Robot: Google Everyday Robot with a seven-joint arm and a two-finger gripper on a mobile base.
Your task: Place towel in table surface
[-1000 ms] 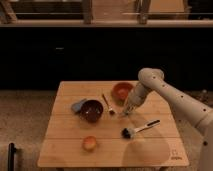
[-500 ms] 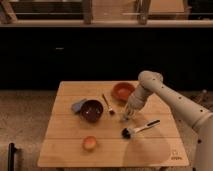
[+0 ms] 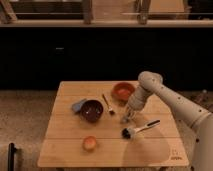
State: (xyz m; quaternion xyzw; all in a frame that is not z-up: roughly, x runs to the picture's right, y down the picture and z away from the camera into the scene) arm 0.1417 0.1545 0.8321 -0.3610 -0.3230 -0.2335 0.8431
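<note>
Your robot's pale arm (image 3: 170, 100) reaches in from the right and bends down over the table surface (image 3: 65, 142), a square light-wood top of wide planks with a small dark logo mark (image 3: 174, 157) at its near right corner. The gripper (image 3: 126, 119) hangs low over the middle of the table, just near of an orange bowl (image 3: 123, 91) and just far of a dark-headed brush (image 3: 140, 128) lying at a slant; it holds nothing, though how wide it stands, you cannot tell. Left of it, a dark bowl (image 3: 92, 110) sits near the centre, with a blue-grey towel (image 3: 78, 105) bunched against its left side, resting on the wood. A slim utensil (image 3: 107, 104) lies between the two bowls. Toward the near edge, a small orange round object (image 3: 90, 143) sits alone, well apart from the rest. Speckled floor (image 3: 22, 120) surrounds the table, with dark cabinet fronts (image 3: 75, 55) behind.
</note>
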